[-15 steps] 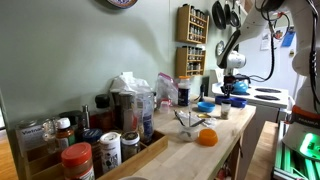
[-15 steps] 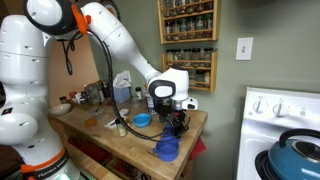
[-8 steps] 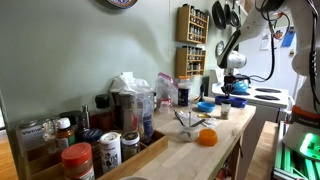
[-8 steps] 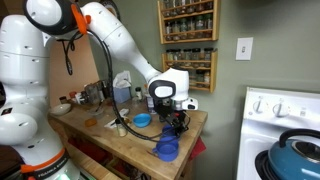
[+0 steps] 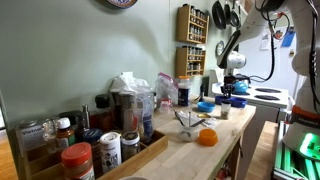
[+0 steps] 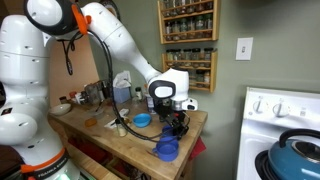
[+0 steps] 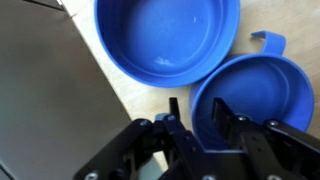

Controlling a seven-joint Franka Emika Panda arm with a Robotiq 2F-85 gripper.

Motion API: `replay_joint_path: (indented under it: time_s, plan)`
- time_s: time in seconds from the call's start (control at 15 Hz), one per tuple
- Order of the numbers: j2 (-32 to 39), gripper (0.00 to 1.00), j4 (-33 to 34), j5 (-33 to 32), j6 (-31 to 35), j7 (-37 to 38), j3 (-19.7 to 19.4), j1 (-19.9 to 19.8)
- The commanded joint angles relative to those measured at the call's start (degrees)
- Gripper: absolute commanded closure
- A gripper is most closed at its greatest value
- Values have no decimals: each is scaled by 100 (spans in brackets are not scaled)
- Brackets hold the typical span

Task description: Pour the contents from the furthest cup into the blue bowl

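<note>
In the wrist view the low round blue bowl lies on the wooden counter, with a blue cup with a small handle right beside it. My gripper is open and straddles the cup's near wall. One finger is inside the cup and the other is outside, with a gap showing on the outer side. I cannot see any contents in the cup. In an exterior view the gripper hangs over the counter's end, between the bowl and the cup. It also shows far back in an exterior view.
A white stove with a blue kettle stands beside the counter. A spice rack hangs on the wall. An orange dish and several jars crowd the counter.
</note>
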Motion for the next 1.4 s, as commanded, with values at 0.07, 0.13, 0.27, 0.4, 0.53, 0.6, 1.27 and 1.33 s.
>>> replay_joint_path:
  time_s: [0.07,0.13,0.27,0.4,0.53,0.6,1.27,1.33]
  plan:
    - [52,100,41,86,-115,-121,92,-109]
    - [55,100,40,91,-114,-124,96,-110]
    - [52,100,42,94,-112,-119,96,-110]
    - [40,99,40,93,-119,-111,92,-108]
    - [-163,99,-72,24,-177,-80,76,-60]
    - [-349,99,-165,-14,-232,-54,67,-21]
    - [-1498,99,-671,-833,-1078,437,-101,395]
    - [-1641,99,-791,-1031,-1089,557,-124,431]
